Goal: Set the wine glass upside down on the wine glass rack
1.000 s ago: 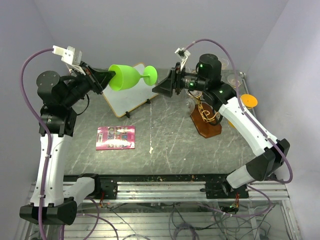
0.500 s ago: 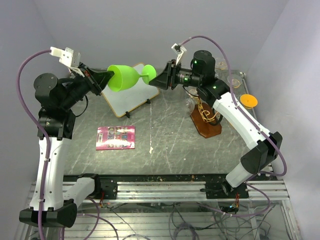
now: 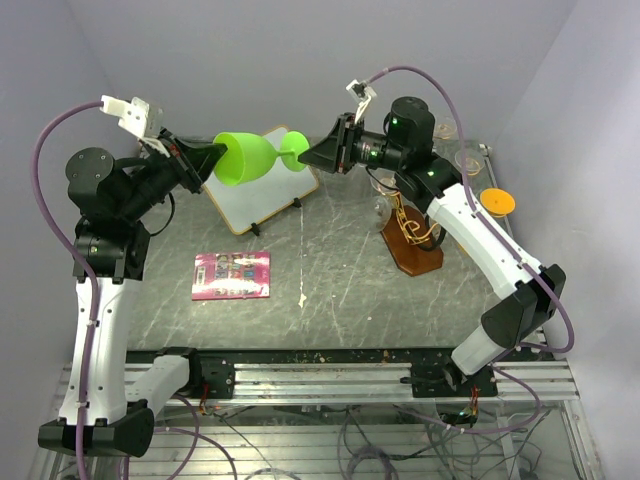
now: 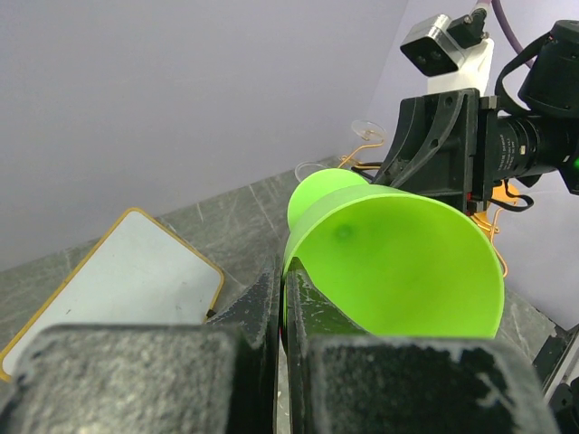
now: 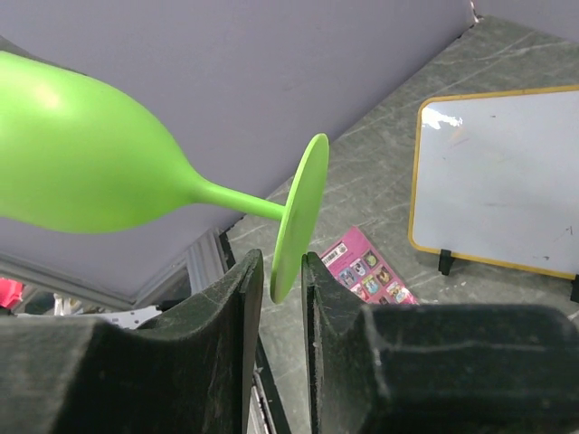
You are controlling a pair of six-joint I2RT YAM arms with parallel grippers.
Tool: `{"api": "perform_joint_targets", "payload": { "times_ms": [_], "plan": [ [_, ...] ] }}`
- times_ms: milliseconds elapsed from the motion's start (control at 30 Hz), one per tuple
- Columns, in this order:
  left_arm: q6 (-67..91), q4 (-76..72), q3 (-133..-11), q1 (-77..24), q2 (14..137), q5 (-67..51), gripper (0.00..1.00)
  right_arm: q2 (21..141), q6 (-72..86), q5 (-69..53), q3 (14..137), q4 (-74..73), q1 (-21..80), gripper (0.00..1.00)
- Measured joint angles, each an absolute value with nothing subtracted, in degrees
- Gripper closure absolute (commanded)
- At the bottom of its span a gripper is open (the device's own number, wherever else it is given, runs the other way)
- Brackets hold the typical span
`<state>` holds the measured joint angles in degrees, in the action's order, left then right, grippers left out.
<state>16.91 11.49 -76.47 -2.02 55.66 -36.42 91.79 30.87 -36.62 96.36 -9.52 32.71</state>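
Observation:
The green wine glass [image 3: 243, 158] is held sideways in the air at the back of the table, bowl to the left, foot to the right. My left gripper [image 3: 213, 161] is shut on the bowl's rim [image 4: 291, 237], one finger inside and one outside. My right gripper [image 3: 308, 155] is open, with narrow gaps, and its fingers straddle the edge of the round foot [image 5: 298, 212]. The wine glass rack [image 3: 412, 238], gold wire on a reddish-brown wooden base, stands on the table below the right arm.
A small whiteboard [image 3: 262, 190] with a gold frame stands under the glass. A pink card [image 3: 232, 275] lies on the table at front left. An orange disc [image 3: 497, 201] and clear glasses [image 3: 468, 160] are at the back right.
My right gripper has moved left and up to the glass's foot, which now sits between its fingers. My left gripper still holds the bowl and has barely moved.

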Motion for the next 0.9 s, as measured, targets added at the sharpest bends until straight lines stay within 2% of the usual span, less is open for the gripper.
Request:
{"api": "perform_joint_targets", "payload": {
  "times_ms": [333, 433, 500, 700, 900],
  "plan": [
    [17.0, 11.6, -76.4, -2.0, 55.4, -36.4, 0.93, 92.5, 32.4, -36.6, 96.4, -8.4, 32.7, 0.89],
    [17.0, 11.6, -76.2, -2.0, 55.3, -36.3, 0.92, 92.9, 32.5, -36.5, 96.4, -8.3, 32.7, 0.96],
    [17.3, 11.4, -75.7, -2.0, 55.3, -36.2, 0.87, 93.1, 32.5, -36.3, 96.4, -8.3, 32.8, 1.0],
    [18.0, 10.4, -73.9, -2.0, 54.7, -36.2, 0.67, 93.1, 30.8, -33.4, 96.4, -9.0, 32.8, 1.0],
    [18.9, 10.0, -72.7, -2.0, 53.2, -36.3, 0.37, 92.7, 26.9, -29.7, 96.4, -11.0, 32.5, 1.0]
  ]
}}
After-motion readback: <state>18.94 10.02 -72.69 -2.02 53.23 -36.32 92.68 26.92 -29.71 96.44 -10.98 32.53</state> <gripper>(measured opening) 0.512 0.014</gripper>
